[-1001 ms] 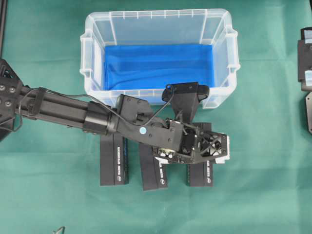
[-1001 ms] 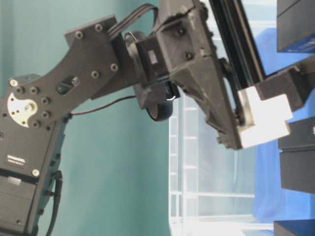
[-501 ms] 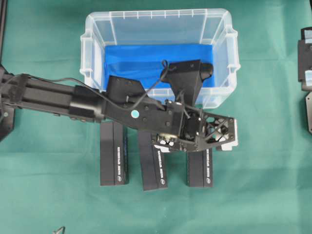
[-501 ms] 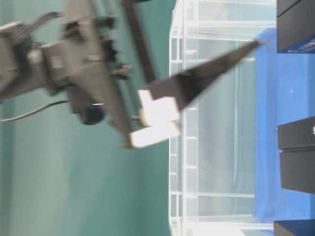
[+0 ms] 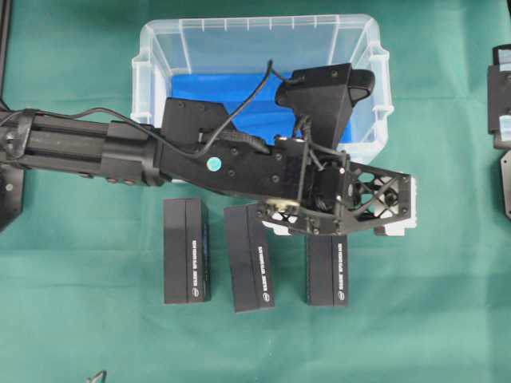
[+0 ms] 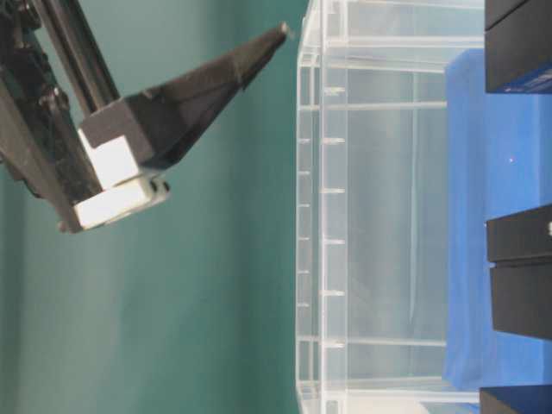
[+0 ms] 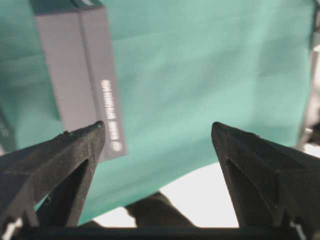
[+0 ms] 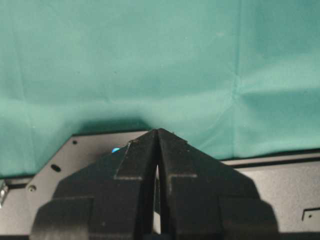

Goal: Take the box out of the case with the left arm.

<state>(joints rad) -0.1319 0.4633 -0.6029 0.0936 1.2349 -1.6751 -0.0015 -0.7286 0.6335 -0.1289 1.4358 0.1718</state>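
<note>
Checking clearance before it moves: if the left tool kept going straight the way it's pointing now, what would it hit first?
Probably the green cloth. The left tool is open and aims at bare cloth, the nearest black box lying off to one side. Depth is unclear.

Our count, kind by kind

We count three long black rectangular boxes with white lettering, left (image 5: pixel 187 262), middle (image 5: pixel 249 268) and right (image 5: pixel 328 271), on the green cloth; one clear plastic case with a blue lining (image 5: pixel 156 39); one black robot arm (image 5: pixel 120 152) reaching across; and two black pointed-jaw grippers, left gripper (image 7: pixel 157 132) and right gripper (image 8: pixel 158 135).
</note>
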